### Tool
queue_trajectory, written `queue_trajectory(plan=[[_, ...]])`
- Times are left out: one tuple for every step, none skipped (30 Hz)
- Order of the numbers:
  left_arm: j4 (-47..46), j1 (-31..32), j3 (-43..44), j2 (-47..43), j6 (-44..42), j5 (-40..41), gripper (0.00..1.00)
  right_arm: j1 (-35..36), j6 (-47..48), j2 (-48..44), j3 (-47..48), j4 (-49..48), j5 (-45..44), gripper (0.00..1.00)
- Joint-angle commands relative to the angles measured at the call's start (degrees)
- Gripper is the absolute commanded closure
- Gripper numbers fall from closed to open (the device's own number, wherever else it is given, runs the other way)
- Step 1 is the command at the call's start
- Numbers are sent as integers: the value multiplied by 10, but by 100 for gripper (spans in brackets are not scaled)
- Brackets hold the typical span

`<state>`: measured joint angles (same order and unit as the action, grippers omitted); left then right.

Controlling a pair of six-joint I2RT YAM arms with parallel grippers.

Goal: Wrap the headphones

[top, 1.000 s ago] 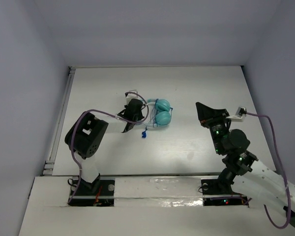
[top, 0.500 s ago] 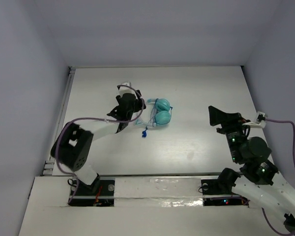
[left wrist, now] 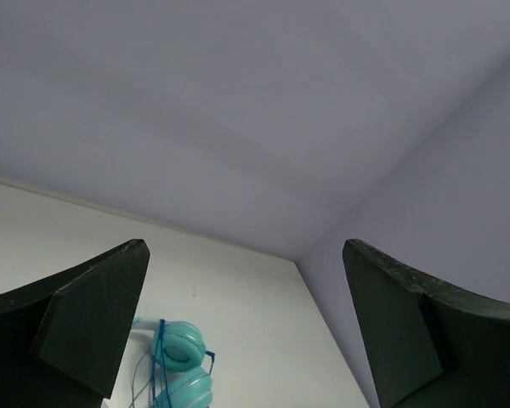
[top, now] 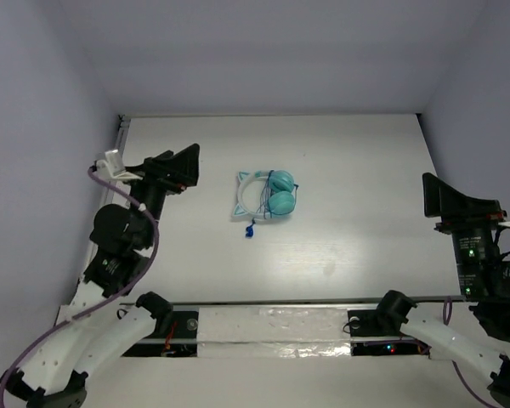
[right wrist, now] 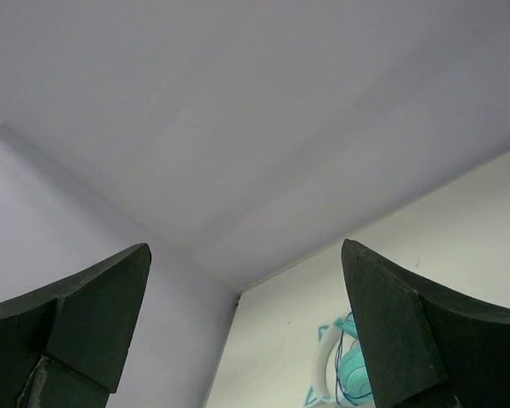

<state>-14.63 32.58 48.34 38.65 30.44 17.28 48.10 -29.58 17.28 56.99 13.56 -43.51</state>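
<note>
While both arms keep to the near edge of the table (top: pixel 348 246), the left gripper (top: pixel 180 167) hangs raised at the left and the right gripper (top: pixel 444 201) at the right, each well apart from the work. Both wrist views show the jaws spread wide with nothing between them. Only the walls, a corner of the tabletop and part of the headphones show beyond the gap.

Farther in, at mid-table and somewhat nearer the left arm, lie the headphones (top: pixel 268 197). The two teal earcups (top: pixel 280 194) sit folded together on the right. The pale headband (top: pixel 242 195) with its cat-ear points curves off to their left. Strands of the thin dark-blue cord (top: pixel 266 208) cross the cups and band (the left wrist camera catches a few over one cup). A short plug end (top: pixel 249 229) lies loose on the table just near of the band.

By the look of it, the winding is largely done and this is the stand-off at or near the close. If anything is left, it is that stray end. One gripper would have to come down over it, close to a fine pinch on a very thin cord, and tuck it under a turn without dragging the coils off the cups.
</note>
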Motion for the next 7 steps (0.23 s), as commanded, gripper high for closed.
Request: queue_trajectory(plan=[[84, 3, 22, -50, -26, -4, 1, 2, 30, -13, 1, 2, 9, 0], [89, 3, 23, -59, -31, -2, 1, 2, 29, -11, -6, -3, 12, 0], [101, 3, 23, -66, -36, 0, 1, 2, 27, -9, -10, -7, 14, 0], [103, 3, 21, -75, -47, 0, 1, 2, 25, -5, -12, -6, 16, 0], [103, 3, 15, -76, -51, 0, 1, 2, 22, 8, -12, -6, 19, 0], [114, 3, 15, -75, -52, 5, 1, 2, 19, 16, -9, -2, 21, 0], [120, 3, 16, -70, -51, 6, 1, 2, 18, 24, -7, 1, 23, 0]])
